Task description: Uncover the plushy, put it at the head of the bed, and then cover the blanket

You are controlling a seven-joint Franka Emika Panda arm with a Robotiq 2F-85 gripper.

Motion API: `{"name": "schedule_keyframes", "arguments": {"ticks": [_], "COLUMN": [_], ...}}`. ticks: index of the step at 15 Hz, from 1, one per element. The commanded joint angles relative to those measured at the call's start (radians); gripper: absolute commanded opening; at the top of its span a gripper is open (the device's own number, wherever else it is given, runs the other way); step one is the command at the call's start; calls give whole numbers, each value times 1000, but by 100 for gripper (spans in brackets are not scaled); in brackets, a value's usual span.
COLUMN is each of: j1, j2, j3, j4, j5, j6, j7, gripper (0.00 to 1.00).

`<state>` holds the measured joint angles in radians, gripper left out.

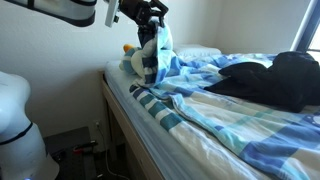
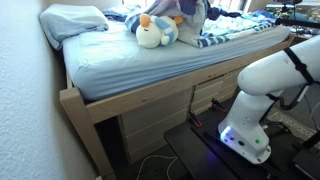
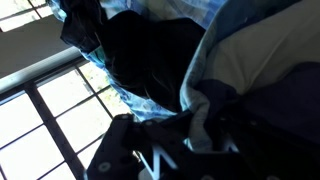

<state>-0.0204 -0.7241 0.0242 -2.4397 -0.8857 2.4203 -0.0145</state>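
Observed gripper (image 1: 152, 27) pinching a raised fold of blanket (image 1: 200, 100) above bed (image 2: 150, 98), plushy (image 2: 153, 33) uncovered on the sheet beside that fold, between it and pillow (image 2: 75, 20).

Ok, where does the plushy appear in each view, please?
In an exterior view: the plushy sits upper middle, left of the lifted blanket.
In an exterior view: the plushy upper middle, right of the pillow.
Wrist view: not in it.
Shared landmark: the blanket.

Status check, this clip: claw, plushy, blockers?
Claw shut on blanket, corner lifted. Plushy uncovered, on the sheet, short of the pillow. Black bundle lying on blanket further down.
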Motion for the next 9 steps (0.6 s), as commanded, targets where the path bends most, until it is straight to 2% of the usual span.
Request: {"name": "schedule_keyframes", "arguments": {"ticks": [1, 9], "j1": [-51, -91], "j2": [1, 4], "j3": [-26, -80], "j4": [39, 31], "j5": [-35, -51], "j6": [-29, -62], "j7": [-40, -82], "gripper": [3, 3]}}
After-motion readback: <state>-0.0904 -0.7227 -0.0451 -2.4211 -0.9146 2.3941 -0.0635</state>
